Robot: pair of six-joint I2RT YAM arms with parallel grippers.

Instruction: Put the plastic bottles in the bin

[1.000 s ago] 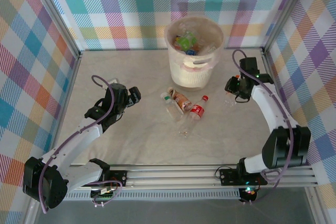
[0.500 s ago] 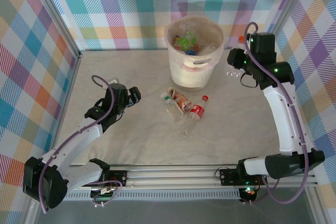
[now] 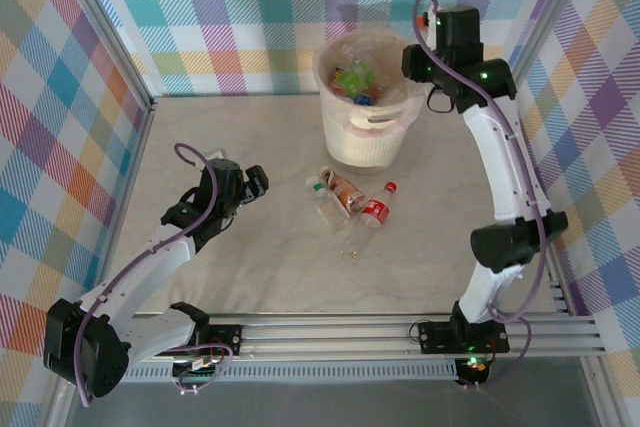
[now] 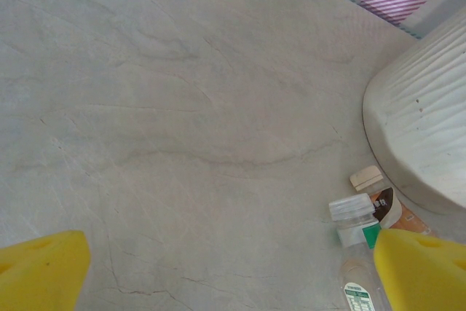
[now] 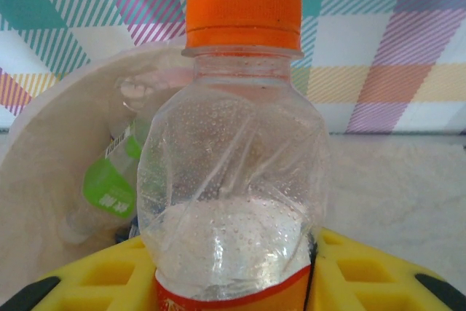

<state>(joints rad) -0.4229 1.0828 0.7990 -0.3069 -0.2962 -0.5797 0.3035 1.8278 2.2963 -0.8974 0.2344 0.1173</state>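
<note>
Grips with the right tool (image 5: 233, 274), closed tight on an orange-capped bottle (image 5: 234, 158), blocky yellow fingers (image 5: 364, 271) hugging its lower body. Thin clear plastic, crumpled and dented, misted inside with fine droplets; ridged cap; a band of red-and-orange label at the bottom edge of the right wrist frame, no lettering visible. Sits in the upper right of the top view, at the right side of the rim of the bin (image 3: 368, 142): round, translucent cream plastic, finely ribbed wall, pinkish cut-out near the top. Holds a heap of binned bottles (image 3: 356, 77), among them a lime-green label with white print too blurred to read. Leaves the left tool (image 3: 256, 184) spread wide and empty over the counter (image 3: 250, 257) at centre left; pale, matte, marble-veined surface. Lying mid-counter, just in front of the bin: green-labelled bottle (image 3: 322, 197), brown-labelled bottle (image 3: 347, 190) with a white cap, and red-labelled bottle (image 3: 377, 209) with a red cap. Packed close together, all three. Small print on one label at the lower right of the left wrist frame, unreadable. All around, plaid walls (image 3: 200, 7) in pastel stripes
</note>
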